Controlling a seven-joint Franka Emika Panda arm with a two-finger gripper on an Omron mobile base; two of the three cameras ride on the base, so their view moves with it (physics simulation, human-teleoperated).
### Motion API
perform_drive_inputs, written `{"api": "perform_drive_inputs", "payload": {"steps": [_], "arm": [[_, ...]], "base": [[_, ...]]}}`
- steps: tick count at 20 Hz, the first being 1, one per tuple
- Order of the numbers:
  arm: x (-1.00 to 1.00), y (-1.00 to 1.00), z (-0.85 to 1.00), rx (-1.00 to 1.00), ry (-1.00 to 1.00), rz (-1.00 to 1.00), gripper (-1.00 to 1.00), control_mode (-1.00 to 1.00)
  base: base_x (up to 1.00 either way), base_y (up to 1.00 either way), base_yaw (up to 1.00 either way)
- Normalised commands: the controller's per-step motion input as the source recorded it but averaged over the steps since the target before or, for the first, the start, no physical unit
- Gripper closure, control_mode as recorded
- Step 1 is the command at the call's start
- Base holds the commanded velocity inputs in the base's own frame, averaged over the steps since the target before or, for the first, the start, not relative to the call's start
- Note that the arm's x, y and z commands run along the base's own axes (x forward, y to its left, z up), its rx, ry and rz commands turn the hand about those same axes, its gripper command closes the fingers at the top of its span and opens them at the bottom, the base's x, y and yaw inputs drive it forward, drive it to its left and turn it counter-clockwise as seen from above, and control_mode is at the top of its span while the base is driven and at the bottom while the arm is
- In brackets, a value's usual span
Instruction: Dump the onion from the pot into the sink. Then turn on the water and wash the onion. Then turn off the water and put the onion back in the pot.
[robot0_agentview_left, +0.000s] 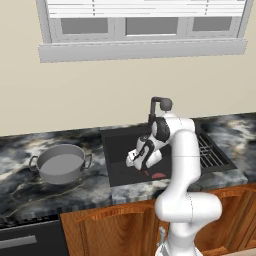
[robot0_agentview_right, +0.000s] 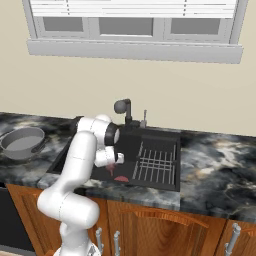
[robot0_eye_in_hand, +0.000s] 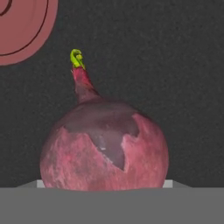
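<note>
Hand (robot0_agentview_left: 143, 169) low in the sink (robot0_agentview_left: 120, 145), right over the onion (robot0_eye_in_hand: 104, 146) on the basin floor, grip unclear; seat both fingers across the bulb's widest part before lifting.

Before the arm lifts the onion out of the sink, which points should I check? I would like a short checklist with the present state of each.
1. The onion lies on the floor of the sink, directly in front of the hand: ok.
2. The gripper is low inside the basin, over the onion: ok.
3. The fingers are firmly closed on the onion: cannot tell.
4. The pot stands upright on the counter, left of the sink, ready to receive: ok.
5. Water is off at the tap: ok, no stream is visible.
6. The pink-red sliver lies apart from the onion: ok.
</note>
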Motion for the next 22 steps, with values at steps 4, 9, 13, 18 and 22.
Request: {"api": "perform_drive_inputs", "payload": {"steps": [4,9,13,18,22], "arm": [[-0.18,0.05,0.47,0.00,-0.03,-0.01,1.00,-1.00],[-0.25,0.37,0.87,0.00,-0.02,0.00,1.00,-1.00],[-0.16,0.29,0.93,0.00,0.00,0.00,1.00,-1.00],[-0.08,0.06,1.00,0.01,0.00,0.00,1.00,-1.00],[-0.26,0.00,1.00,0.11,0.00,0.00,1.00,-1.00]], "base": [[0.00,0.00,0.00],[0.00,0.00,0.00],[0.00,0.00,0.00],[0.00,0.00,0.00],[0.00,0.00,0.00]]}}
